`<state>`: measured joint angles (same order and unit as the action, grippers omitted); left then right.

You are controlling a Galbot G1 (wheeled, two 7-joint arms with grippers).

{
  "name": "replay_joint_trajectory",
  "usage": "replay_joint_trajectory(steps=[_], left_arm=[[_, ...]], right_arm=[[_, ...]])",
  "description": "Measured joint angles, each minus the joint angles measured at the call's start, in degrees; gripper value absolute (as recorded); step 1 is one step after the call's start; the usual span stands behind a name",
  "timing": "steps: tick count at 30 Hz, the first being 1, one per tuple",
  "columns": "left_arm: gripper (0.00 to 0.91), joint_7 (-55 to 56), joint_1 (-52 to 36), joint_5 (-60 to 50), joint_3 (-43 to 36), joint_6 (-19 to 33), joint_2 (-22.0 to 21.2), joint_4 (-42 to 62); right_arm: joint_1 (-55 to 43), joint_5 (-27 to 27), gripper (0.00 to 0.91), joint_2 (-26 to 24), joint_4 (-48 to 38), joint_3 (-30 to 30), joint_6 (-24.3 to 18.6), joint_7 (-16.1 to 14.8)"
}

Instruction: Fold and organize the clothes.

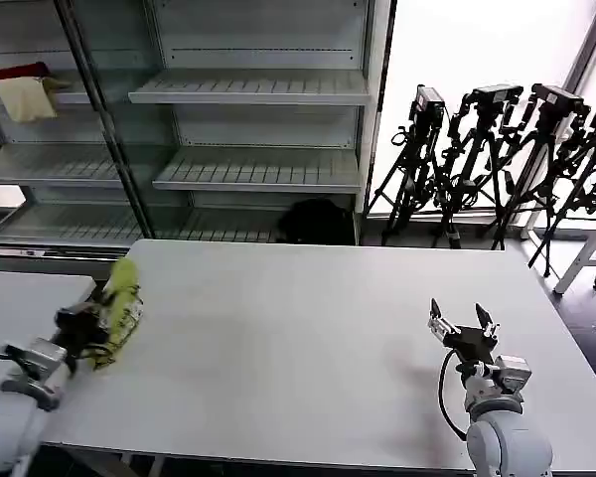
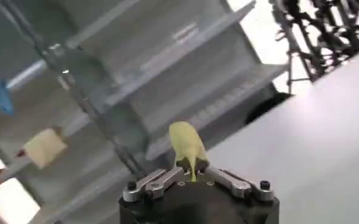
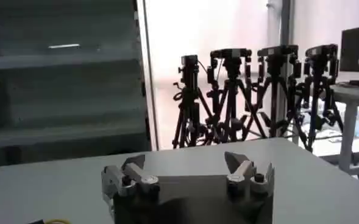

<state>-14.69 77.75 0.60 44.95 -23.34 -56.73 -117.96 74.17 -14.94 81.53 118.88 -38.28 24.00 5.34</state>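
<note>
The left tool (image 1: 91, 328) pinched the lime-green T-shirt (image 1: 121, 303), bunched lengthwise toward the shelves (image 1: 248, 89); the right tool (image 1: 462, 320) gaped wide over the surface (image 1: 308, 338).

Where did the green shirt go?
The green T-shirt is bunched in the left hand at the table's left edge, below the shelves.

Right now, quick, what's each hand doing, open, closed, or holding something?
Left hand: closed on the lime-green T-shirt, bunched up at the table's left edge.
Right hand: open, holding nothing, above the table on the right side.
</note>
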Motion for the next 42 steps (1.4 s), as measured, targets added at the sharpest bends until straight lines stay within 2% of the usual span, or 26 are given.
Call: replay_joint_trajectory(steps=[6,12,13,14,23,27,32,36,42], left_arm=[[0.02,2.51,-1.35,-7.97,-13.62,0.27,-7.25,1.45],[0.04,6.43,-5.66,-7.8,-24.1,-1.95,-12.54,2.15],[0.595,7.19,-6.45,-7.21,-25.44,-2.5,-13.17,2.37],[0.907,7.99,-7.2,-6.5,-26.75,-3.08,-13.85,2.62],[0.907,12.52,-11.08,-1.9,-34.24,-6.19,-17.48,3.56],[0.907,13.74,-11.98,0.43,-35.86,-7.35,-17.76,2.41],[0.907,14.49,-12.05,3.37,-36.8,-8.29,-17.57,-1.05],[0.907,14.54,-11.66,5.47,-36.11,-8.66,-16.73,-4.79],[0.907,14.86,-10.41,7.72,-31.33,-8.85,-14.78,-7.93]], right_arm=[[0.39,0.11,0.907,0.08,-0.29,-0.28,-0.03,0.2],[0.4,0.21,0.907,0.4,-0.83,-0.47,-0.12,0.34],[0.4,0.23,0.907,0.48,-0.89,-0.41,-0.12,0.34],[0.36,0.27,0.907,0.51,-0.91,-0.4,-0.12,0.38],[0.26,0.08,0.907,0.62,0.04,0.41,1.29,-0.64],[-0.07,-0.23,0.907,0.92,0.9,1.25,2.65,-1.27],[-1.09,-2.32,0.907,1.29,1.66,4.27,5.13,-0.63],[-2.33,-6.95,0.907,0.94,1.65,9.16,6.59,2.15],[-4.47,-16.06,0.907,2.87,-0.09,18.4,7.84,9.16]])
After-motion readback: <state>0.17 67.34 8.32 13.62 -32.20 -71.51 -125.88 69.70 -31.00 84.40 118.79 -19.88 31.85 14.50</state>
